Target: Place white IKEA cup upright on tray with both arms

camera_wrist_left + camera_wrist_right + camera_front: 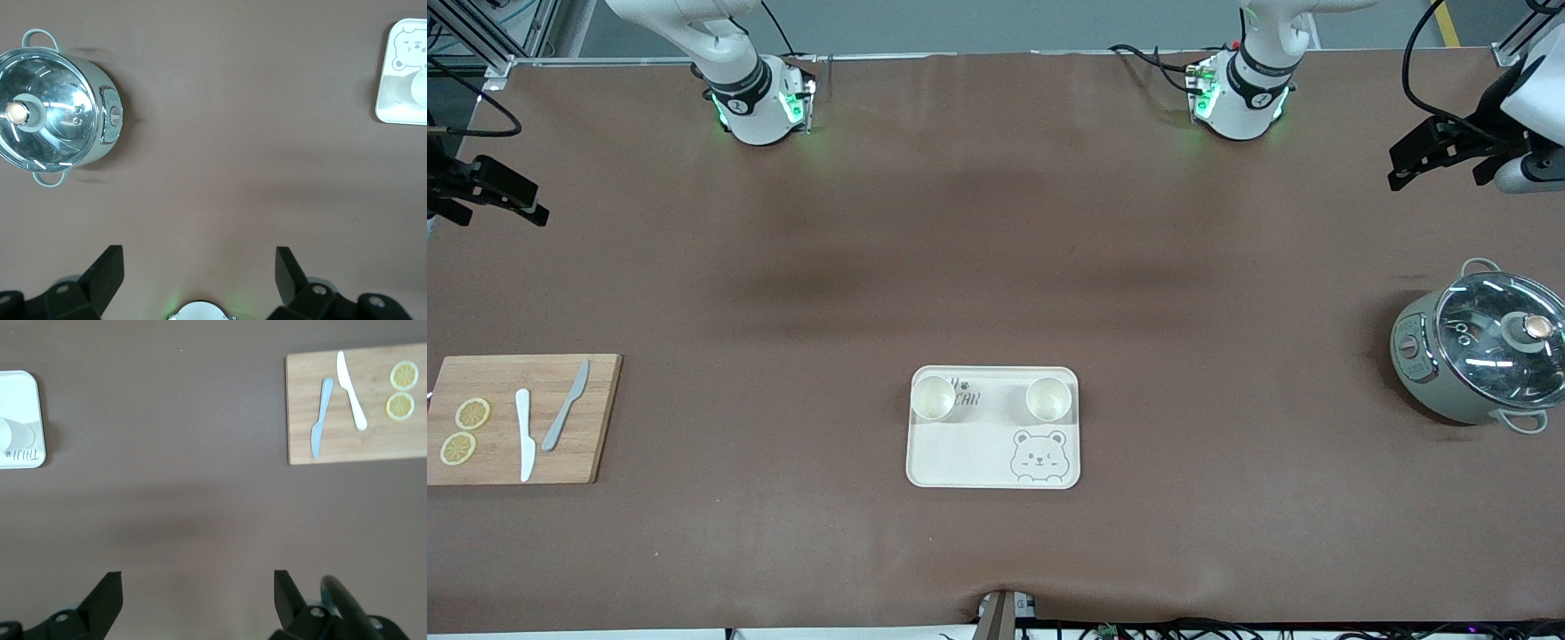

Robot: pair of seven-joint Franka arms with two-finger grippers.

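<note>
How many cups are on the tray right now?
2. Both stand upright on the tray, along its edge farther from the front camera: one cup toward the right arm's end, the other cup toward the left arm's end. None looks hidden.

A: Where is the left arm?
B: It rises from its base at the top edge of the bench and swings out to its own end, where the left tool hangs in the air over the brown bench top. Its two black fingers stand wide apart, holding nothing.
A: And the right arm?
B: Same pose, mirrored. The right tool hangs over its own end of the bench, fingers spread wide and empty. The left arm waits; the right arm is moving.
</note>
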